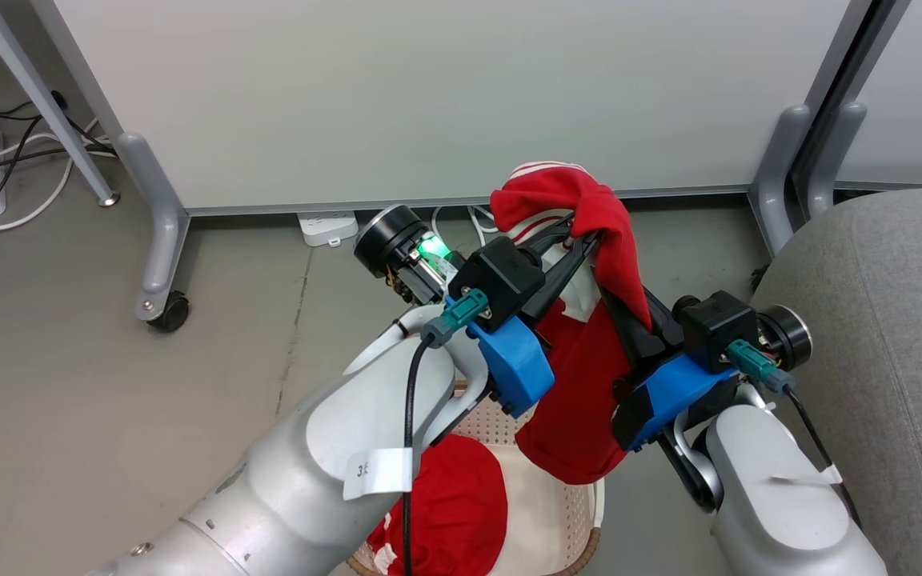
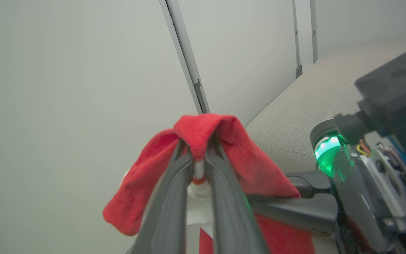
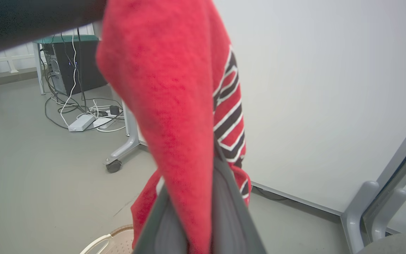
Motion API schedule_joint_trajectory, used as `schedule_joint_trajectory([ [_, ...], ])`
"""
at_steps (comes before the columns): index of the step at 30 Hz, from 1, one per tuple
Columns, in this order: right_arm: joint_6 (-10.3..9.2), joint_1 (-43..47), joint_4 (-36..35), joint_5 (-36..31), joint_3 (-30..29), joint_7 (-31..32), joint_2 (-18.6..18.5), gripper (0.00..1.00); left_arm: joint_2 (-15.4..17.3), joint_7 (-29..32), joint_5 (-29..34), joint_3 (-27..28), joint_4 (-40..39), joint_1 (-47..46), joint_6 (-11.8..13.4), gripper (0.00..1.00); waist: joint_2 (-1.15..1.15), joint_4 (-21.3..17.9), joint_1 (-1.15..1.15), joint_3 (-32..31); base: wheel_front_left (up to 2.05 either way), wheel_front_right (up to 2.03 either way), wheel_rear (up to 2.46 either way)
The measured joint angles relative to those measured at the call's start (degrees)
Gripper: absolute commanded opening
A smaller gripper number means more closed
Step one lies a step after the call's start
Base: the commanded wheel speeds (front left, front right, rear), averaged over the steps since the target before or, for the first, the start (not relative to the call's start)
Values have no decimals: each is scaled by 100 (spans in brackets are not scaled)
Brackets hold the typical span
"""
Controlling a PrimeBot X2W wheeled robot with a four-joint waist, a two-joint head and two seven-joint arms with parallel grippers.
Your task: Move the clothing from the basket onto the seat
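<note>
The red jersey [image 1: 581,384] hangs long-axis down above the basket [image 1: 565,512], its top fold pinched in the clenched left hand [image 2: 199,151] and a nearby fold grasped by the right hand [image 1: 605,276], with the seat [image 1: 869,320] off to the robot's right, nearest the right arm.

White partition [image 1: 429,96] w/ caster [image 1: 169,312], power strip [image 1: 329,228] below, cables [image 1: 13,160] left.

- An office or lab: white partition panels [image 1: 429,96] stand on castor feet [image 1: 166,310].
- A power strip [image 3: 80,123] and loose cables [image 3: 60,106] lie on the grey floor [image 1: 69,432].
- A computer tower [image 3: 63,68] sits under a desk [image 3: 65,39].
</note>
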Motion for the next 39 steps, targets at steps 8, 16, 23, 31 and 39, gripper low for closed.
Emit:
schedule_joint_trajectory([
  [8,0,0,12,80,35,0,1,0,-12,0,-15,1,27,8,-1,0,0,-54,0,-41,0,0,0],
  [16,0,2,9,124,51,0,1,0,-14,0,-14,-19,66,10,-16,0,0,-59,0,-15,0,0,0],
  [23,0,2,-38,181,12,0,1,0,-16,-1,-7,42,45,10,20,100,0,-76,0,49,0,0,0],
  [31,-1,1,-132,196,-65,1,1,0,-19,-1,80,111,42,15,59,100,0,-154,0,139,0,0,0],
  [39,0,-31,-307,119,-355,1,1,0,-16,-2,182,133,36,48,73,100,0,-421,0,318,0,0,0],
])
